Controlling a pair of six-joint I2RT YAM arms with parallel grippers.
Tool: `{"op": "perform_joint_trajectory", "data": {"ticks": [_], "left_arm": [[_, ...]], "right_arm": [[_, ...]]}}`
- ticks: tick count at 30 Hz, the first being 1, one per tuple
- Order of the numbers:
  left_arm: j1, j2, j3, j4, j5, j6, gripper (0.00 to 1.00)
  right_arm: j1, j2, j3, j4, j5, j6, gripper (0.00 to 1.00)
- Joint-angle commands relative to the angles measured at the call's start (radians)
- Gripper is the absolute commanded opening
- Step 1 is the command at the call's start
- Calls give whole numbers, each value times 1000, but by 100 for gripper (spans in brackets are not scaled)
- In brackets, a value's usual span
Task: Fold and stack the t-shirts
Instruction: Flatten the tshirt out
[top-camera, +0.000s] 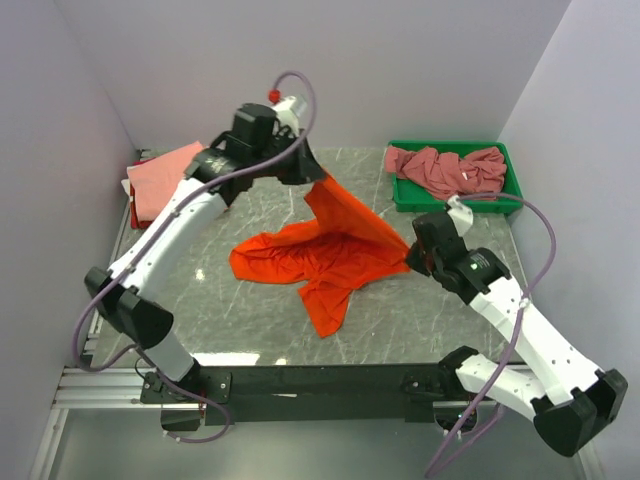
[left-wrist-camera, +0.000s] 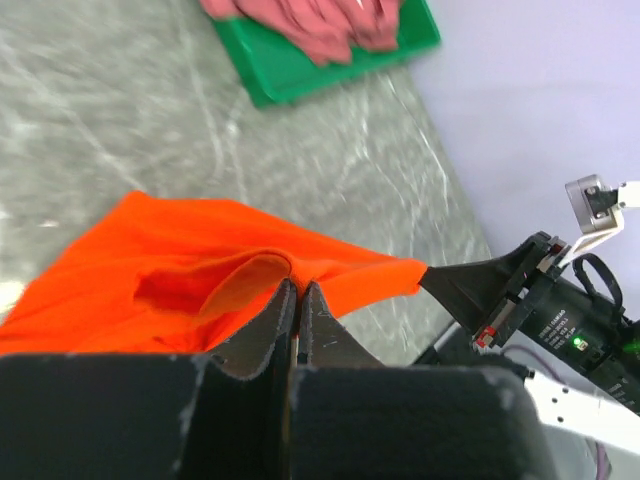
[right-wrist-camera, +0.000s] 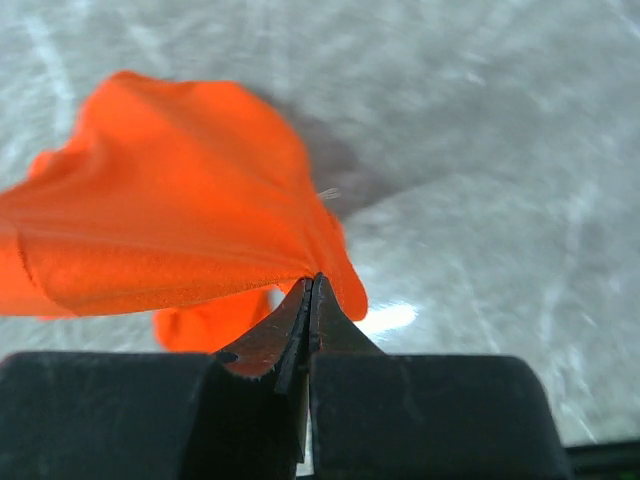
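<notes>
A bright orange t-shirt (top-camera: 325, 255) lies crumpled mid-table, with one edge pulled up taut between both arms. My left gripper (top-camera: 318, 180) is shut on its upper corner; the left wrist view shows the jaws (left-wrist-camera: 297, 290) pinched on an orange fold (left-wrist-camera: 200, 270). My right gripper (top-camera: 408, 252) is shut on the shirt's right edge, and in the right wrist view the cloth (right-wrist-camera: 180, 230) fans out from the closed tips (right-wrist-camera: 313, 283). Dusty rose t-shirts (top-camera: 445, 168) lie heaped in the bin. A folded salmon-pink t-shirt (top-camera: 160, 180) rests at the far left.
A green plastic bin (top-camera: 458, 200) sits at the back right, also in the left wrist view (left-wrist-camera: 290, 75). The grey marble tabletop (top-camera: 250, 320) is walled on the left, back and right. The right arm (left-wrist-camera: 560, 320) shows in the left wrist view.
</notes>
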Motion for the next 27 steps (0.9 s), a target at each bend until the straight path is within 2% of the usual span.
{"op": "perform_joint_trajectory", "data": {"ticks": [1, 7, 10, 11, 12, 14, 15, 18, 22, 27], "left_arm": [[-48, 64, 1, 95, 21, -12, 0], [-156, 210, 16, 101, 201, -35, 3], [-199, 257, -19, 120, 273, -55, 14], [-205, 263, -34, 139, 281, -71, 22], [-206, 271, -53, 138, 293, -79, 39], [-203, 268, -67, 129, 278, -84, 48], [-193, 257, -64, 120, 263, -79, 59], [-127, 210, -85, 114, 227, -88, 64], [17, 110, -211, 164, 209, -133, 66], [229, 26, -396, 114, 172, -78, 67]], "right_arm": [[-29, -74, -54, -130, 113, 106, 0], [-33, -82, -43, -229, 178, 154, 1], [-35, -82, -13, -231, 188, 134, 18], [-35, -82, -7, -208, 187, 125, 35], [-35, -82, -3, -190, 179, 110, 43], [-35, -72, 3, -130, 146, 65, 56], [-35, -66, 1, -112, 132, 53, 57], [-35, -25, 3, -49, 75, 4, 59], [-33, 39, -20, 94, -57, -48, 59], [-29, 115, -40, 175, -126, -85, 61]]}}
